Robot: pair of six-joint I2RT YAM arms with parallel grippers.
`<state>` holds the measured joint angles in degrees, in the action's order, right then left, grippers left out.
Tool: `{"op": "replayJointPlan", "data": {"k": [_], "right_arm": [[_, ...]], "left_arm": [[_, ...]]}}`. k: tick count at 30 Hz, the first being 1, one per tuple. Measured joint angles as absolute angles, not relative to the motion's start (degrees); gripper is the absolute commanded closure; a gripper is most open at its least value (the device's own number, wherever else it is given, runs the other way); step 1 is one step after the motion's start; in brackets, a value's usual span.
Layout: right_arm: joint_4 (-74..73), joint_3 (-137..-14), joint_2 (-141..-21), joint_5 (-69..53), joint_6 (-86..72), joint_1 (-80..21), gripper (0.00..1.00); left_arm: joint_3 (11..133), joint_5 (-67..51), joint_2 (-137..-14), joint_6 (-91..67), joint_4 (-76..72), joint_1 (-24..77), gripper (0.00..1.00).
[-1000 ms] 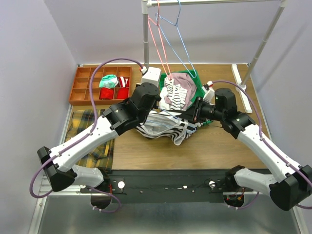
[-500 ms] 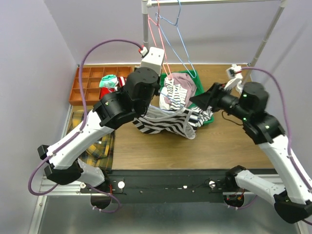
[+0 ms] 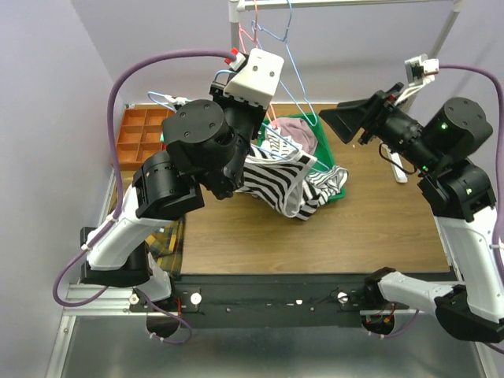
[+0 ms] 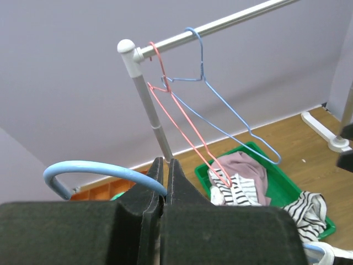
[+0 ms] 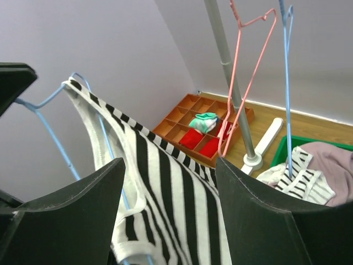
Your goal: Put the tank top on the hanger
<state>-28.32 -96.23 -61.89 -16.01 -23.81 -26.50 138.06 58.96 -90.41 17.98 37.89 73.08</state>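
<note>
Room: bare table in front of the tank top; bin and rail close behind.
Left gripper: held high, jaws pressed together on the hook of the hanger.
Right gripper: jaws spread, holding nothing, off to the top's right.
Tank top: draped on the hanger above the table, one strap over the hanger's end.
Axis: left to right, sagging toward the bin.

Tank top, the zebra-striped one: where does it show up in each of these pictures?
Top external: the tank top hangs in the air at the centre of the picture.
Left wrist: not clearly in it.
Right wrist: the tank top runs from the upper left down to the bottom edge.
Shared landmark: the grey rail post.
</note>
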Motion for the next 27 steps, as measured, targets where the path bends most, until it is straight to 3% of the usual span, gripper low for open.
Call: {"op": "replayJointPlan", "data": {"k": [4,9,17,22,27], "right_arm": [[-28.9,-97.8,-64.7,-18.2,-21.8,-26.5,0.24],[-29.1,-93.0,-64.3,-22.3,-19.8,-26.5,0.24],[-29.4,-83.0,-62.8,-28.5,-17.8,-26.5,0.24],[-29.1,-80.1,-62.4,-30.6,-17.1,-27.4,0.27],[-28.9,-78.5,-63.2,-25.1,-16.2,-35.9,0.29]], "left_arm": [[137.8,61.1,-90.5,22.8,35.0,75.6,1.0],[134.2,59.0,-90.3,17.4,40.3,75.3,1.0],[116.4,41.7,-86.8,3.4,46.2,67.4,1.0],[114.7,34.4,-85.6,-1.0,46.4,63.8,1.0],[116.7,31.8,-85.4,-2.9,46.7,62.3,1.0]]}}
